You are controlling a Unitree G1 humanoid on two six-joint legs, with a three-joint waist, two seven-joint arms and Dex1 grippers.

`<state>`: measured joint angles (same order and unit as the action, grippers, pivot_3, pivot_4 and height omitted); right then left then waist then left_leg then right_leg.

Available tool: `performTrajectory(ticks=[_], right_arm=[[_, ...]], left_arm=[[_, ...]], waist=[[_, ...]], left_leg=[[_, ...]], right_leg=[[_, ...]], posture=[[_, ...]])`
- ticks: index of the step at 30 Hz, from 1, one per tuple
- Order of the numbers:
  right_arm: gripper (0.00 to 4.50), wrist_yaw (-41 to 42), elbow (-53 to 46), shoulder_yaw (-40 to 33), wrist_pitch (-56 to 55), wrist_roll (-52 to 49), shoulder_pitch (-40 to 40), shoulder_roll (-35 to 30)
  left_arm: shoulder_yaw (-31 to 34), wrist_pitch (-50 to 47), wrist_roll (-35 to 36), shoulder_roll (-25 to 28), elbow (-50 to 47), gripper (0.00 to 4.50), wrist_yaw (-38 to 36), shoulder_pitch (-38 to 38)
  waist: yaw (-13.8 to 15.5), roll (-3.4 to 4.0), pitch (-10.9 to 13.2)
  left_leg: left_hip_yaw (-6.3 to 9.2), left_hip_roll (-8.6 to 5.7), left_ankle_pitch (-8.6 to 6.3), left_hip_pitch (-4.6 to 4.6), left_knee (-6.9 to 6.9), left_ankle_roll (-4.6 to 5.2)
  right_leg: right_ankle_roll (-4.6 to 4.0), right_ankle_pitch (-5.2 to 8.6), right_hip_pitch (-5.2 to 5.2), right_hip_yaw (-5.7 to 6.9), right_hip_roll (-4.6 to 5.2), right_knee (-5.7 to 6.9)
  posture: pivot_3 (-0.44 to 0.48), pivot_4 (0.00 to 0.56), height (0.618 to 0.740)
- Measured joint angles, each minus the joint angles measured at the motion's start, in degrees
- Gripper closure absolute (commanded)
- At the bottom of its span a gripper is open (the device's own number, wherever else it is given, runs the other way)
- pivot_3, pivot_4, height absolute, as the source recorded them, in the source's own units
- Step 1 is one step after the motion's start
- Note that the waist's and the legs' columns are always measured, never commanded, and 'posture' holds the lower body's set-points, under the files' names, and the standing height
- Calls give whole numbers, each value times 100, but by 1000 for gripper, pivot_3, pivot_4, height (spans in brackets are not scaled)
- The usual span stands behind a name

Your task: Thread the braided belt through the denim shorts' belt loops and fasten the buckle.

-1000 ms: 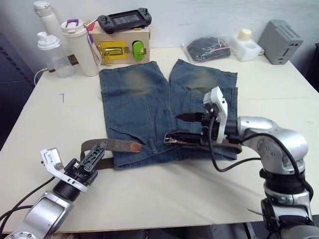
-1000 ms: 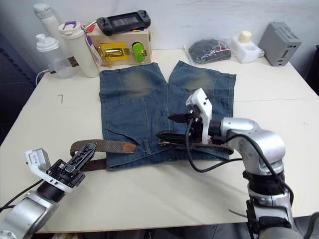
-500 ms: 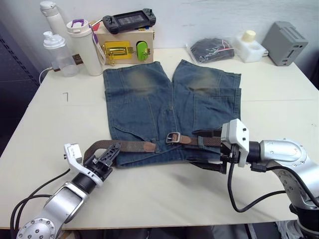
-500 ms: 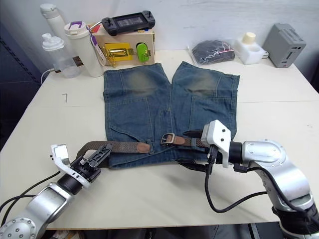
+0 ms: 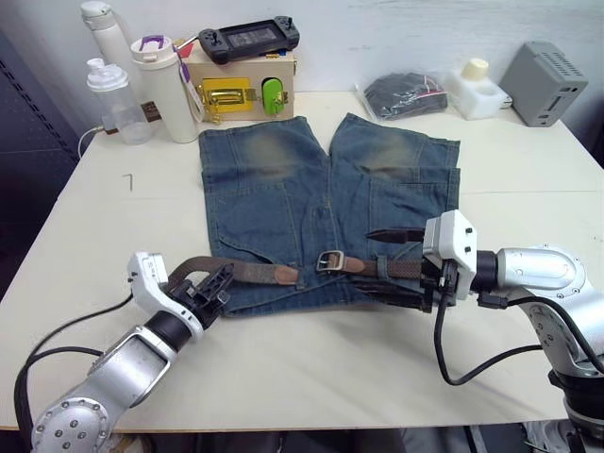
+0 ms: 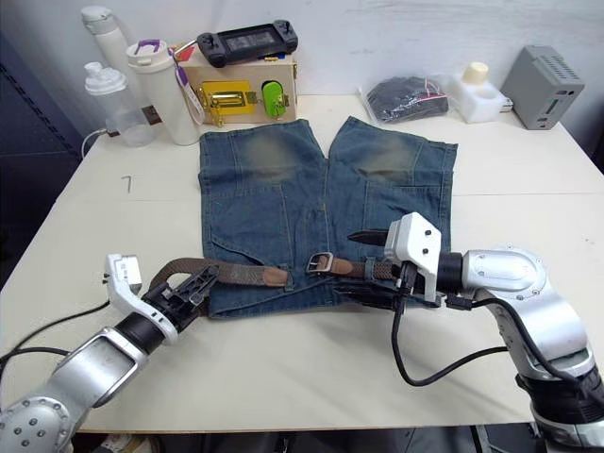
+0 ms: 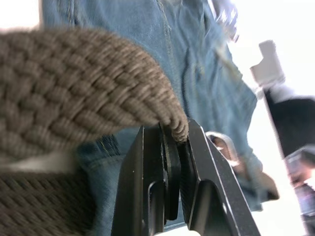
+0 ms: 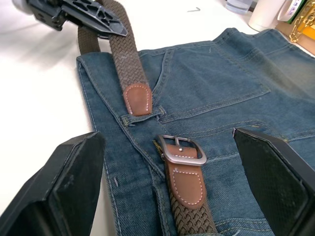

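Left gripper [image 5: 209, 286] pinches braided belt [image 5: 247, 273] beside denim shorts [image 5: 283, 189].

braided belt [image 5: 253, 273] lies across denim shorts [image 5: 321, 189] on table [image 5: 528, 179].

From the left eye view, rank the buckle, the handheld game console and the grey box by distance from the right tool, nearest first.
1. The buckle, on the shorts' waistband, to the right tool's left.
2. The grey box, far right corner.
3. The handheld game console, far left, atop the wooden box.

Left arm: low, reaching forward; left tool [image 5: 213, 284] with fingers clamped together on a strap. Right arm: bent inward across the front; right tool [image 6: 370, 265] with fingers spread wide apart.
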<state>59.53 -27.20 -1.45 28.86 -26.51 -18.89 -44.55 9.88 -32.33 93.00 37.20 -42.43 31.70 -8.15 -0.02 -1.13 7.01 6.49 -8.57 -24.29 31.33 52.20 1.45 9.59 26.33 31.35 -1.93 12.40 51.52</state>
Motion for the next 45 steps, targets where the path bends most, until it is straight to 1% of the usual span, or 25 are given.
performTrajectory(ticks=[2, 4, 13, 16, 23, 25, 27, 30, 32, 36, 41, 45], right_arm=[[67, -12, 25, 43, -3, 8, -1, 0], [67, -27, 25, 107, -4, 8, -1, 2], [67, -111, 25, 134, -4, 4, -33, 23], [67, -132, 24, 135, -2, 0, -35, 26], [67, -179, 23, 167, 7, -4, -38, 47], [67, -208, 23, 283, 7, 0, -42, 76], [67, -229, 23, 317, 7, 2, -43, 96], [67, -296, 20, 347, 11, 1, -96, 165], [67, -330, 17, 351, 28, 1, -95, 175], [67, -400, -14, 386, 39, 2, -94, 214], [67, -466, -102, 398, 61, -2, -74, 216], [67, -535, -185, 395, 137, -7, -49, 216]], left_arm=[[0, -61, -224, 167, -218, 4500, -40, 116], [-12, -108, -356, 223, -323, 4500, -65, 125], [-47, -121, -331, 287, -406, 4500, 181, 116], [-44, -122, -282, 345, -406, 4500, 410, 122], [-40, -75, 141, 427, -405, 4500, 997, 243], [-42, 84, 519, 427, -403, 4500, 1431, 325], [-79, 140, 696, 428, -402, 4500, 1601, 383], [-194, 332, 1206, 451, -403, 4500, 2101, 525], [-225, 382, 1433, 566, -402, 4500, 2330, 524], [-333, 501, 1689, 673, -401, 4500, 2603, 570], [-469, 624, 1790, 673, -389, 4500, 2850, 581], [-609, 700, 1813, 646, -296, 4500, 2929, 817]], waist=[[1, 0, 0], [-2, 0, 0], [5, 0, 0], [2, 0, 0], [5, 0, 0], [1, 0, 0], [1, 0, 0], [1, 0, 0], [0, 0, 0], [5, 0, 0], [4, 0, 0], [15, 0, 0]], left_leg=[[-1, 0, 0, 0, 0, 0], [-1, 0, 0, 0, -2, 0], [-1, 1, 0, 0, -1, 0], [-2, 1, 0, 0, -1, 0], [-2, 1, 0, 0, -1, 0], [-1, 1, 0, 0, -2, 0], [-1, 1, 0, 0, -1, 0], [-1, 1, 0, 0, -1, 0], [0, 1, 0, 0, -1, 0], [-2, 1, 0, 0, -1, 0], [-1, 1, 0, 0, -1, 0], [-1, 1, 0, 1, 0, 0]], right_leg=[[0, 0, 0, 0, 0, -1], [0, 0, 1, 0, 0, -1], [0, 0, 1, 0, 0, -1], [0, 0, 1, 0, 0, -1], [0, 0, 1, 0, -1, -1], [0, 0, 2, 0, -1, 0], [0, 0, 2, 0, -1, 0], [0, 0, 2, -1, -2, 1], [0, 0, 3, -1, -2, 2], [0, 0, 2, -4, -2, 2], [0, 0, 3, -4, -3, 2], [0, 0, 2, -5, -3, 1]], posture=[[0, 150, 645], [0, 150, 645], [0, 150, 645], [0, 150, 645], [0, 150, 645], [0, 150, 645], [0, 150, 645], [0, 150, 645], [0, 150, 645], [0, 150, 645], [0, 150, 645], [0, 150, 645]])
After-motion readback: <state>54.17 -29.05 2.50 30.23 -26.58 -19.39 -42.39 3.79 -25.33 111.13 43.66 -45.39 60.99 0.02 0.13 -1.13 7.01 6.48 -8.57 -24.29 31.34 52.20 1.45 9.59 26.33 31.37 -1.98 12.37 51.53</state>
